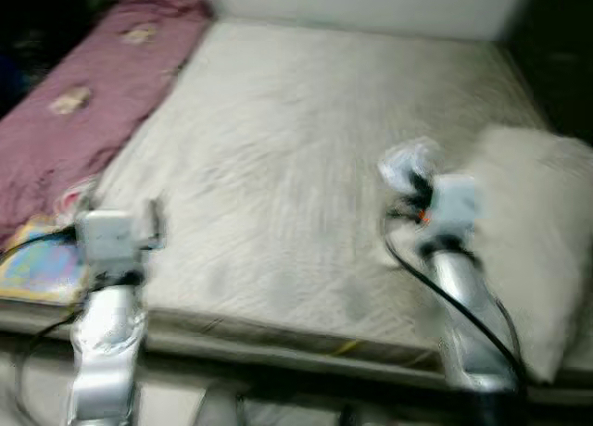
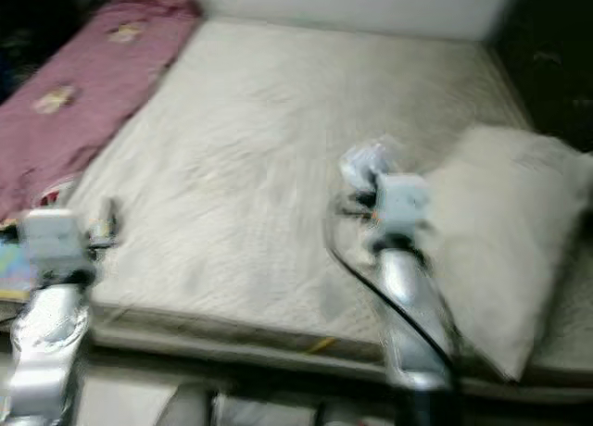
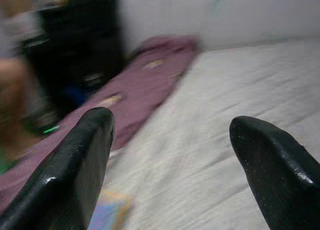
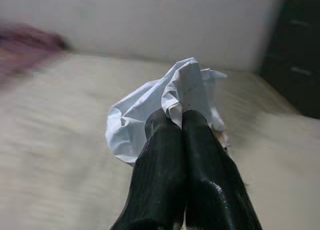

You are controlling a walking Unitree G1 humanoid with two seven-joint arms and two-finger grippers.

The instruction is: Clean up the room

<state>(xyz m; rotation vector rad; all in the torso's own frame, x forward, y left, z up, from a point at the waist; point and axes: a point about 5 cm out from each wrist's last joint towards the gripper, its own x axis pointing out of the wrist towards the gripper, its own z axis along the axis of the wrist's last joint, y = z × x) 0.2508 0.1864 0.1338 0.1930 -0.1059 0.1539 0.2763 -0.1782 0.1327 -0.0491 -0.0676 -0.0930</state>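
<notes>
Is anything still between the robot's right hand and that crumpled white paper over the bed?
Nothing visible: the right hand is already shut on the crumpled white paper, holding it above the cream mattress.

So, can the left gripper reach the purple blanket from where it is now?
Probably yes. The left gripper is open and empty over the mattress, and the purple blanket lies just beyond on its own side, nothing between.

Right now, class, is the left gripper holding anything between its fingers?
No: the left gripper is open over the mattress, with nothing between its fingers.
</notes>
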